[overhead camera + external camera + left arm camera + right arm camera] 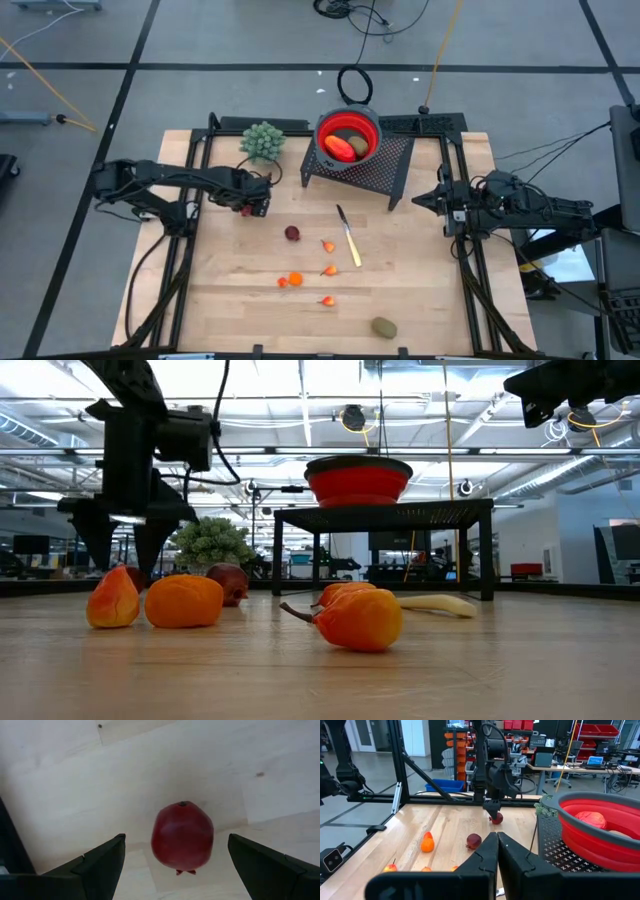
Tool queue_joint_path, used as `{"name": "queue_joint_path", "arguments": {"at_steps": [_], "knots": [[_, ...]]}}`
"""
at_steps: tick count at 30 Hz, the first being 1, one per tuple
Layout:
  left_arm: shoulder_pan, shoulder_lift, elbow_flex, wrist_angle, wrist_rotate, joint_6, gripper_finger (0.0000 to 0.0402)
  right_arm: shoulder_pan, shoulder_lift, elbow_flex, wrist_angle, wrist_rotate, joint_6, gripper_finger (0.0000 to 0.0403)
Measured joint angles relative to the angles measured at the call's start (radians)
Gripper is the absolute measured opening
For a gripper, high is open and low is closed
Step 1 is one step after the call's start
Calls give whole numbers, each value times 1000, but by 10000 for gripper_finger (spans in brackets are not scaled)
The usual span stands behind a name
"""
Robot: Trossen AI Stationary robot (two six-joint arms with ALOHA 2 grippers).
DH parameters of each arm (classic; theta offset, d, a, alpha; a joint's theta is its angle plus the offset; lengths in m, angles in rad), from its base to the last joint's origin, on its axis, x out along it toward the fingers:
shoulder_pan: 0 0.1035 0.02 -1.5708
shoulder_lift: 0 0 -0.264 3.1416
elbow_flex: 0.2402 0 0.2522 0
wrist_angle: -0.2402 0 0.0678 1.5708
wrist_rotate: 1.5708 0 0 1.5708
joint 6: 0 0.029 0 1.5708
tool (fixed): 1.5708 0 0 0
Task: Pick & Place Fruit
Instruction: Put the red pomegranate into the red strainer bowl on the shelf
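A red ball of fruit with a small crown [182, 837] lies on the wooden table [420, 300] at the left. My left gripper [176, 840] points down over it, open, one finger on each side and clear of it; the right wrist view shows this gripper [492, 806] just above the fruit [496, 818]. A darker red ball [292, 233], several small orange bits [290, 280] and a brownish-green oval [384, 327] lie loose on the table. My right gripper [496, 845] waits shut, held level at the table's right side [420, 200].
A red bowl [372, 128] with fruit in it sits on a black mesh stand [390, 165] at the far middle. A pale green knobbly bunch [263, 140] lies far left. A yellow-handled knife [348, 238] lies mid-table. Black frame rails [190, 180] run along both sides.
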Motion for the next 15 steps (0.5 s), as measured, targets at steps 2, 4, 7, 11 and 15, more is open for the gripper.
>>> {"name": "queue_joint_path", "arguments": {"at_steps": [2, 4, 7, 11, 15], "knots": [[7, 16, 0, 1, 17, 11, 353, 0, 0, 0, 0, 0, 0, 4], [13, 33, 0, 2, 33, 26, 353, 0, 0, 0, 0, 0, 0, 4], [14, 58, 0, 11, 37, 55, 353, 0, 0, 1, 0, 0, 0, 4], [14, 79, 0, 17, 47, 80, 353, 0, 0, 1, 0, 0, 0, 4], [14, 88, 0, 25, 46, 95, 329, 0, 0, 1, 0, 0, 0, 4]]}}
